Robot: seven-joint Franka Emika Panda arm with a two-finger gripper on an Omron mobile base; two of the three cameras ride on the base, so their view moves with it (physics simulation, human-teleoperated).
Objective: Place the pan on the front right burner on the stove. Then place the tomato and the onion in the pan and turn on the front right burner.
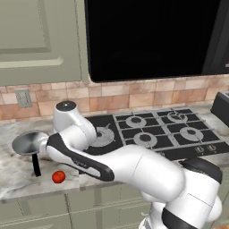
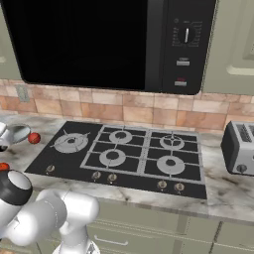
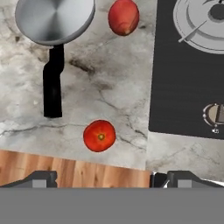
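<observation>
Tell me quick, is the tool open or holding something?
Tool: open, empty, above the marble counter near the round red tomato.

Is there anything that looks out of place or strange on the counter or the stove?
Nothing stands out. The pan, tomato and onion rest on the counter beside the stove, unspilled.

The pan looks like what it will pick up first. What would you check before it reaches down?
1. Gripper open: ok, jaws spread wide with nothing between them.
2. Pan on the counter, nothing inside: ok.
3. Black handle free to grab: ok, nothing lies on it.
4. Tomato clear of the handle: ok, apart from it.
5. Front right burner bare: ok.
6. Gripper lined up over the handle: not ok, the handle sits off to one side.
</observation>
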